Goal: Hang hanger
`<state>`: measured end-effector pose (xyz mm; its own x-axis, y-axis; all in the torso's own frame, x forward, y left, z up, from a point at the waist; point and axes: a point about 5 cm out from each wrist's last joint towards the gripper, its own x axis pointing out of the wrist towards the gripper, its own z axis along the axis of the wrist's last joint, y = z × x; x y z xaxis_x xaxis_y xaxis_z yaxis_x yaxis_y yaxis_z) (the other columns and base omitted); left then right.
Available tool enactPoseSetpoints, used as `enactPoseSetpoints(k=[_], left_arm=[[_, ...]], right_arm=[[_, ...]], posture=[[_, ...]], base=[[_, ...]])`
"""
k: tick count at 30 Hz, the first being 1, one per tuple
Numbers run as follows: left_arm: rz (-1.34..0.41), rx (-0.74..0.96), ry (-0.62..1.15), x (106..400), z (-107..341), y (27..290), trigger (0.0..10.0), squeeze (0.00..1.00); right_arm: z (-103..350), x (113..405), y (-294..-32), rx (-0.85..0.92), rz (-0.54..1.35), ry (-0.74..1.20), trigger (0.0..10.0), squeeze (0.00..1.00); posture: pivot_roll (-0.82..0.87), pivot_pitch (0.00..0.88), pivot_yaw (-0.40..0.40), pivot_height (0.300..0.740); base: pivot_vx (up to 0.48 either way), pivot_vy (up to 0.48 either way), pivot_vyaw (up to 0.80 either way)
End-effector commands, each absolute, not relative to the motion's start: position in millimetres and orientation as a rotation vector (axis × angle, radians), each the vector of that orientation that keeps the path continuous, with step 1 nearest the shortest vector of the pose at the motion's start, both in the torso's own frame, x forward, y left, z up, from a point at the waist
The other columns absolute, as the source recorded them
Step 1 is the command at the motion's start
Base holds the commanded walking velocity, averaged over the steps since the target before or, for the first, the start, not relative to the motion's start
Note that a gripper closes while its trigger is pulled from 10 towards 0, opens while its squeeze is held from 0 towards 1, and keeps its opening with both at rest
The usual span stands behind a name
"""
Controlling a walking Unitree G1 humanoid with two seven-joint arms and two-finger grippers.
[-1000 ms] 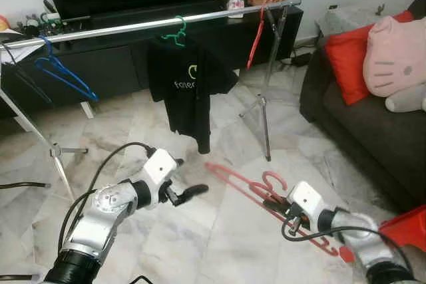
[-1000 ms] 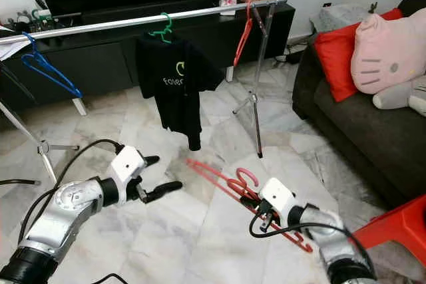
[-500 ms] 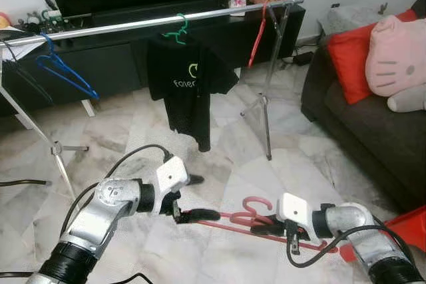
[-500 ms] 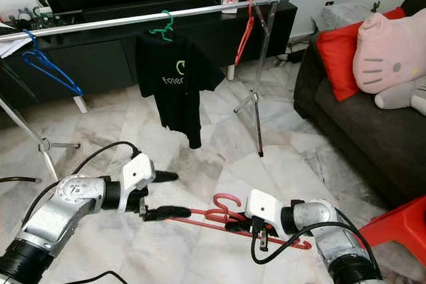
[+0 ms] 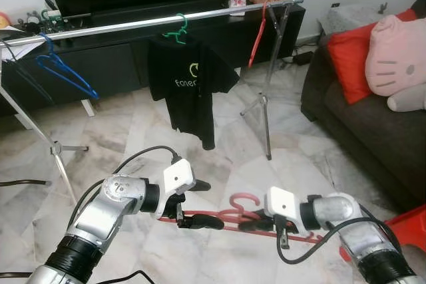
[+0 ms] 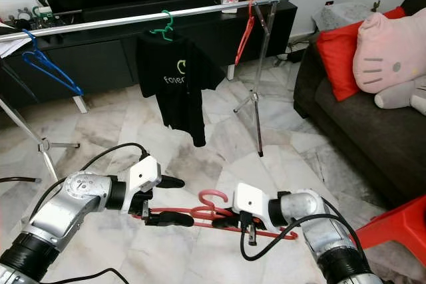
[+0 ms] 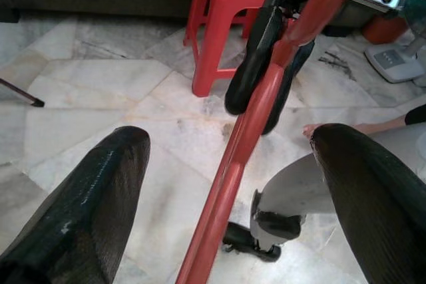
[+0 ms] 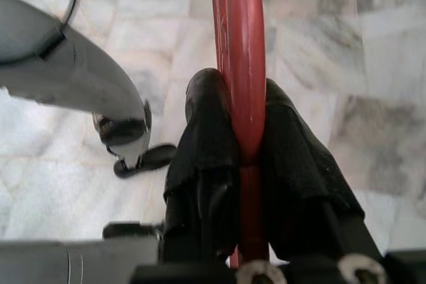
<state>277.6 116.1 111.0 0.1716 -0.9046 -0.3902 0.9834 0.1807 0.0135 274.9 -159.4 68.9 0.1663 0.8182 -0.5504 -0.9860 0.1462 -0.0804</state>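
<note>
My right gripper (image 8: 245, 131) is clenched on the red hanger (image 6: 219, 217), one black finger (image 8: 203, 131) pressed to each side of its bar near the hook. The hook curls up just beyond my fingertips, and the long bar runs on from them toward my other arm.

My left gripper (image 5: 200, 204) is spread wide, and the far end of that same bar passes through the gap between its fingers; in the left wrist view the red bar runs up the middle with one finger (image 7: 86, 211) on either side, neither one touching it. So the hanger hangs low in front of me above the marble floor (image 5: 233, 144), held by my right jaws alone.

Well beyond both jaws stands the clothes rail (image 5: 133, 26), a silver bar on thin legs. On it hang a blue hanger (image 5: 63, 74) toward my left, a green hanger (image 5: 176, 31) carrying a black T-shirt (image 5: 190, 91) in the middle, and another red hanger (image 5: 256, 34) toward my right. Behind the rail is a dark TV cabinet (image 5: 120, 58). Out past my right jaws sit a dark sofa (image 5: 359, 124) with a red cushion (image 5: 349, 54) and a pink plush pillow (image 5: 396, 54), and a red stool (image 5: 406, 227).
</note>
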Motion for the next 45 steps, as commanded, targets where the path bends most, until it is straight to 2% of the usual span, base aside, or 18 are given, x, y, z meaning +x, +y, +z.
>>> enactPoseSetpoints(k=[1,9,10,11,12,13,45], left_arm=[[-1.359,0.292,0.33,279.9,112.8,117.1,10.0,0.0],[-1.338,0.29,0.346,282.5,110.2,120.0,10.0,0.0],[-1.337,0.29,0.347,283.0,110.3,120.2,9.6,0.0],[-1.337,0.29,0.347,283.0,110.3,120.2,9.6,0.0],[-1.33,0.289,0.348,283.8,110.4,120.8,2.0,0.0],[-1.328,0.29,0.348,284.0,110.3,121.1,0.0,0.0],[-1.319,0.321,0.377,286.2,105.5,125.7,0.0,0.0]], right_arm=[[81.0,279.5,-150.4,-0.477,1.385,0.372,10.0,0.0],[89.4,281.4,-142.7,-0.473,1.41,0.342,10.0,0.0],[90.2,281.4,-142.5,-0.47,1.41,0.342,10.0,0.0],[90.2,281.4,-142.5,-0.47,1.41,0.342,10.0,0.0],[90.8,281.2,-142.6,-0.47,1.41,0.342,10.0,0.0],[91.1,281.3,-142.7,-0.471,1.409,0.341,10.0,0.0],[98.1,284.8,-135.7,-0.446,1.385,0.299,10.0,0.0]], posture=[[-0.09,0.045,-0.01,0.74],[-0.09,0.04,-0.01,0.74],[-0.09,0.039,-0.009,0.74],[-0.09,0.039,-0.009,0.74],[-0.09,0.04,-0.01,0.74],[-0.09,0.04,-0.01,0.74],[-0.09,0.048,-0.007,0.74]], base=[[0.0,0.0,0.0],[0.0,0.0,0.0],[0.0,0.0,0.0],[0.0,0.0,0.0],[0.0,0.0,0.0],[0.0,0.0,0.0],[0.0,0.0,0.0]])
